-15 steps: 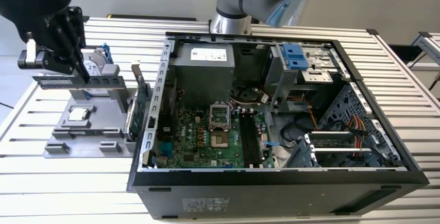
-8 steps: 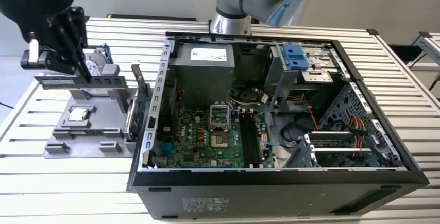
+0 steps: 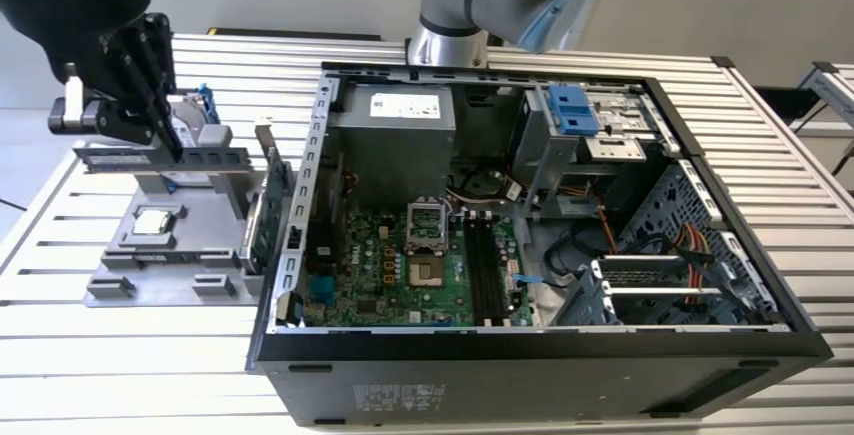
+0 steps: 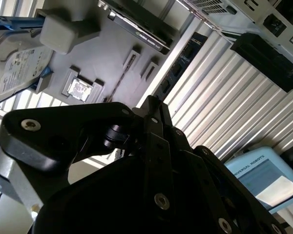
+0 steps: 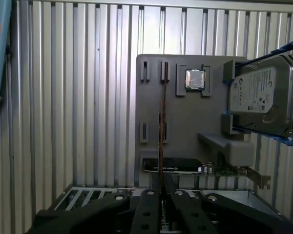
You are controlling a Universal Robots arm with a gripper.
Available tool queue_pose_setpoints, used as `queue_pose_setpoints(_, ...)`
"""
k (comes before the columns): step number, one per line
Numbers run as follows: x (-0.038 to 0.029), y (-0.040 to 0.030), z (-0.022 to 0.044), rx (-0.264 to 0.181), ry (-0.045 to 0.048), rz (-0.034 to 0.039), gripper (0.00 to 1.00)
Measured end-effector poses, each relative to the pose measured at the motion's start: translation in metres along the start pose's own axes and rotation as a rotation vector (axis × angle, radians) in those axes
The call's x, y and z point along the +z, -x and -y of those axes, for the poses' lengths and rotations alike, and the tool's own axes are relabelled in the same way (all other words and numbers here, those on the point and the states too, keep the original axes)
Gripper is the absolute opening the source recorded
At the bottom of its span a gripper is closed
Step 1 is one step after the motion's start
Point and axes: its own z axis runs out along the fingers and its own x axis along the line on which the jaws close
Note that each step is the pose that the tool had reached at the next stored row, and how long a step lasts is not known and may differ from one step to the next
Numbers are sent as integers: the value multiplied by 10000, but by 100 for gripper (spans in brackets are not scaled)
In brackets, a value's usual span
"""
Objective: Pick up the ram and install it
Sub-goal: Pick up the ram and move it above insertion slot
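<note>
Gripper point(image 5: 161, 184) pinching thin flat ram point(image 5: 161, 122) edge-on, over matte grey slotted tray point(image 5: 190, 122), ribbed metal table point(image 5: 88, 97)

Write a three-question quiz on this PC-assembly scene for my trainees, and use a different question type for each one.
1. Fill in: the hard drive on the grey tray has clips coloured ____.
2. True or false: the gripper is shut on the ram.
3. The ram is: A) lying flat on the grey tray; B) held up above the grey tray; C) tucked under the hard drive.
Key: 1 blue; 2 true; 3 B.
</note>
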Motion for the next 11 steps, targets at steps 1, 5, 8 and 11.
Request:
queue_pose_setpoints(1,0,0,9,1,0,0,0)
queue_pose_setpoints(5,0,-1,44,1,0,0,0)
queue_pose_setpoints(8,1,-1,68,0,0,1,0)
queue_pose_setpoints(11,1,-2,100,0,0,0,0)
